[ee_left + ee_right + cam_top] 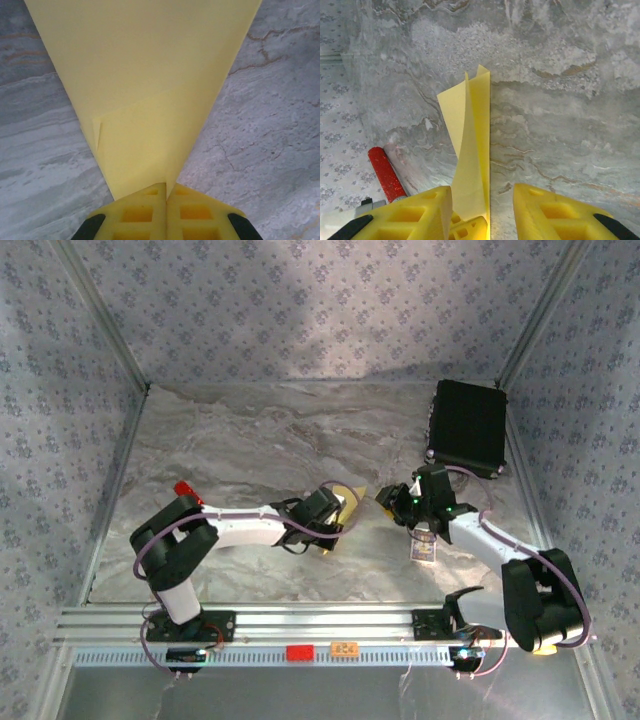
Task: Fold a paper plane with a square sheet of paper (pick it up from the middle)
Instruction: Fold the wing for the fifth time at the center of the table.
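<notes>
The yellow paper (150,75) is folded to a narrow creased shape and fans out wide from my left gripper (166,192), which is shut on its pointed end. From the top, the paper (351,499) sticks out to the right of the left gripper (335,517), raised off the table. My right gripper (392,502) faces it from the right, open. In the right wrist view the paper (472,145) stands edge-on in line with the gap of the right gripper (482,192), closer to the left finger (427,205); neither finger visibly touches it.
A black rectangular case (467,427) lies at the back right. A small printed card (425,552) rests under the right forearm. The red-handled tool (186,490) (385,172) lies by the left arm's elbow. Patterned walls enclose the marble table (260,440).
</notes>
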Tool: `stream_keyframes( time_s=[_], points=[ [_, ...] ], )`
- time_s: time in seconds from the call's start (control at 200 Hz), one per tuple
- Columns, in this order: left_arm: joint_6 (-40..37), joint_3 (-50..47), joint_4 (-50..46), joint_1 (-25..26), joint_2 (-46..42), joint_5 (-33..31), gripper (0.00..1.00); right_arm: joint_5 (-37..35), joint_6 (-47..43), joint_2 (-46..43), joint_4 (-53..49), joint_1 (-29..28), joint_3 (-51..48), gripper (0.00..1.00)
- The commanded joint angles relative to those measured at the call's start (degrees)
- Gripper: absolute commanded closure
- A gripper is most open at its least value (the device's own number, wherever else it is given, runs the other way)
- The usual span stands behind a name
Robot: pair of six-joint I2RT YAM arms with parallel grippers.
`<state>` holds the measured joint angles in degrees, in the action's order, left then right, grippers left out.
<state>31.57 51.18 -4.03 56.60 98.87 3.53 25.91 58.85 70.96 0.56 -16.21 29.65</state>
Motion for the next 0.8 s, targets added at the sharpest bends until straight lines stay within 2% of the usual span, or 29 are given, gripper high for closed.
stream_keyframes(
  time_s=[0.0, 0.33, 0.605, 0.795],
  points=[
    [2.6, -1.8, 4.5, -1.5, -1.0, 6.3, 0.99, 0.4, -0.5, -1.1, 0.6, -0.1, -1.1, 0.61],
    [8.2, -7.3, 13.4, -5.7, -0.7, 13.9, 1.00, -1.4, -1.2, -1.8, 7.6, -2.7, -3.4, 0.67],
    [13.0, -11.3, 22.6, -8.7, 0.7, 20.4, 1.00, -7.5, -6.7, -2.0, 12.4, -8.6, -3.7, 0.72],
    [15.9, -13.3, 28.1, -10.0, 1.8, 24.3, 1.00, -1.6, -8.8, 2.5, 17.2, -10.4, -2.6, 0.74]
  ],
)
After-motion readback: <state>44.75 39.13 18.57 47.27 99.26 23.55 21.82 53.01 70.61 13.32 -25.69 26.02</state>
